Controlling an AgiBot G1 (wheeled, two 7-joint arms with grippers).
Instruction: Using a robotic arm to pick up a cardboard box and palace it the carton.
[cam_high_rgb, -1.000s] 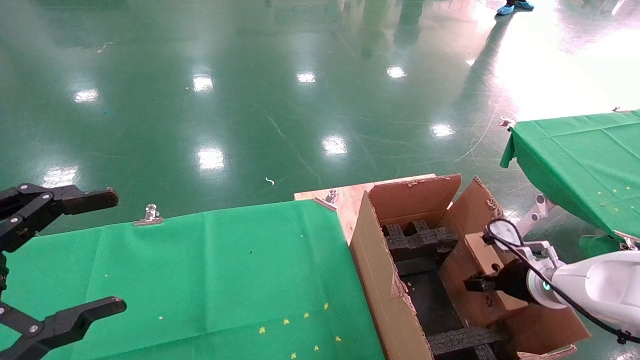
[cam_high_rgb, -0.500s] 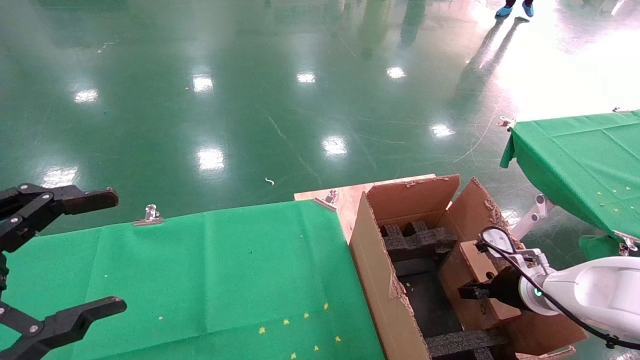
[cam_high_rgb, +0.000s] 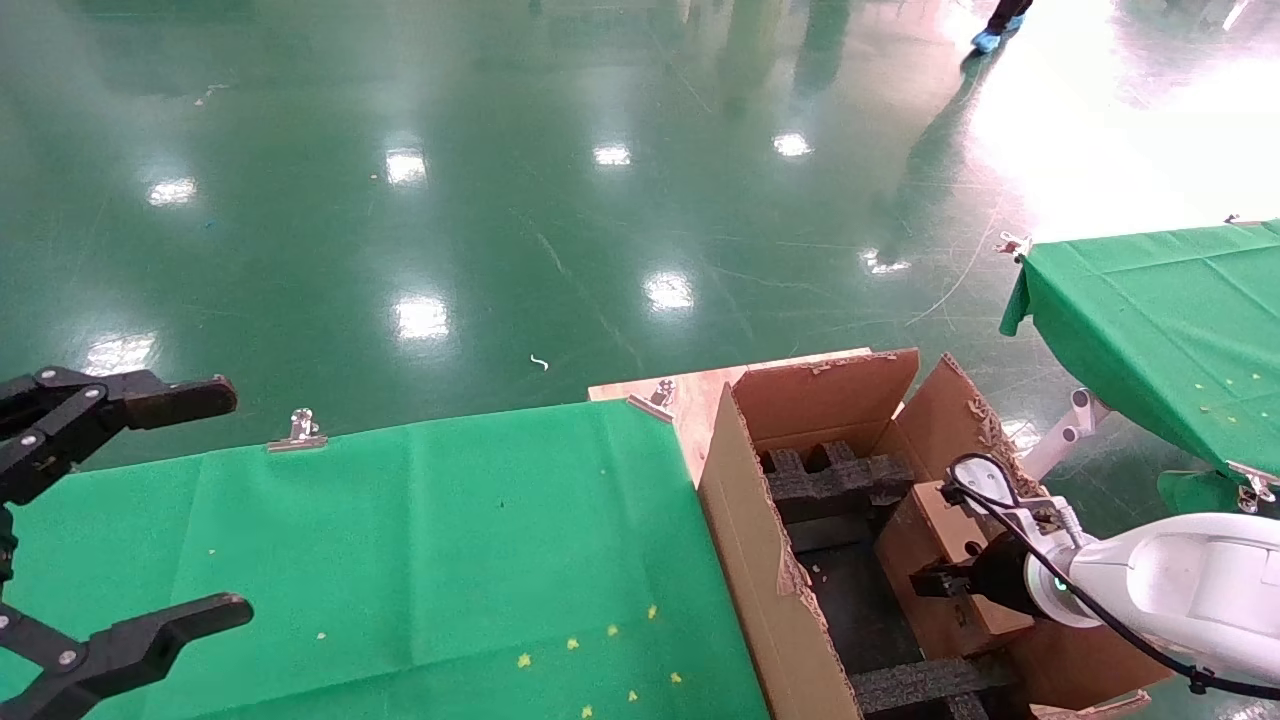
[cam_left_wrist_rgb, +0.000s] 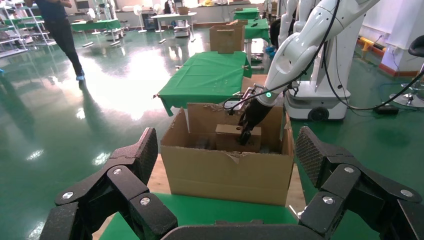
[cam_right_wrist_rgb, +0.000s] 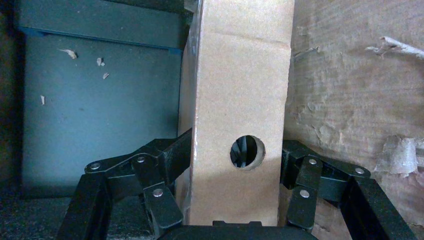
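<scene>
The right gripper, reaching down into the carton, clamps the cardboard box upright.

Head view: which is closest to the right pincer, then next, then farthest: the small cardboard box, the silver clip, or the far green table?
1. Cardboard box, held in the right pincer, inside the carton.
2. Green table, behind it to the right.
3. Silver clip, far off to the left.

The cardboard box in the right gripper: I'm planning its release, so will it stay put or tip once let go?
The cardboard box looks stiff; its faces stay flat between the right gripper fingers. It is probably light. Standing on a narrow side beside the carton wall, it may tip or lean against that wall.
</scene>
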